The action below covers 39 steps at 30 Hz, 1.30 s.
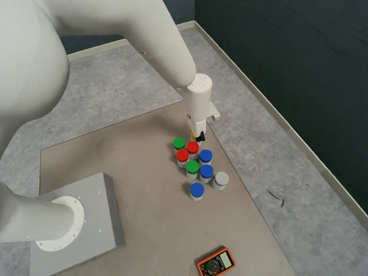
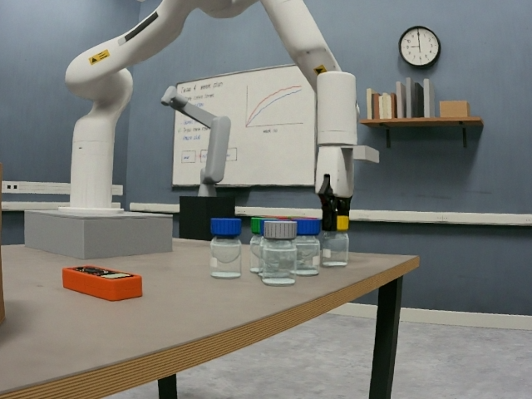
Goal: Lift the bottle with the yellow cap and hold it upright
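The yellow-capped bottle (image 2: 335, 244) is clear glass and stands upright at the far edge of the cluster, its base at or just above the table top. My gripper (image 2: 336, 221) comes straight down on it and is shut on its yellow cap (image 2: 342, 223). In the overhead view only a sliver of the yellow cap (image 1: 193, 135) shows under the gripper (image 1: 198, 135). The red-capped bottle (image 1: 192, 147) stands right beside it.
Several other bottles stand upright in a tight cluster: green (image 1: 179, 143), red (image 1: 182, 155), blue (image 1: 205, 155), green (image 1: 192, 167), blue (image 1: 206, 171), grey (image 1: 221, 179), blue (image 1: 196, 190). An orange multimeter (image 1: 215, 261) lies near the front edge. The table's right edge is close to the gripper.
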{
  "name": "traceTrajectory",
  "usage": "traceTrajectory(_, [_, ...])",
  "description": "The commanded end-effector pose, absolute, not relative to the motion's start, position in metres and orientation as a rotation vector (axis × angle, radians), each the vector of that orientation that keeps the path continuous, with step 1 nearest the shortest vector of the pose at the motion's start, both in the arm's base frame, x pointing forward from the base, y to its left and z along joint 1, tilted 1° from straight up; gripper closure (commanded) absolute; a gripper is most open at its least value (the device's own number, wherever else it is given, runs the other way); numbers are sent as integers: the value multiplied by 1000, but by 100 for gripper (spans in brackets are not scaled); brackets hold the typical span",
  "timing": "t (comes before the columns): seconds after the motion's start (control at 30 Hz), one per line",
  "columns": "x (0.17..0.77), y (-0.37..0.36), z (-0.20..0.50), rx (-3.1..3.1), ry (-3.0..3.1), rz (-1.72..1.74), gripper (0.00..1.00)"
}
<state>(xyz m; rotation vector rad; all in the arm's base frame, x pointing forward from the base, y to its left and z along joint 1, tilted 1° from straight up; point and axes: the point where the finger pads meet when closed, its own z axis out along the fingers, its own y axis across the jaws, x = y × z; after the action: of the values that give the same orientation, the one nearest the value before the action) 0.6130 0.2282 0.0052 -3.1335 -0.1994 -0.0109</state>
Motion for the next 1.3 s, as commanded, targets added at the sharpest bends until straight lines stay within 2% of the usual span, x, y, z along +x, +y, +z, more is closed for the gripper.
traceTrajectory(0.0, [614,229,11,-3133,-199,-16,100])
traceTrajectory(1.27, [614,229,55,-3132,-199,-16,100])
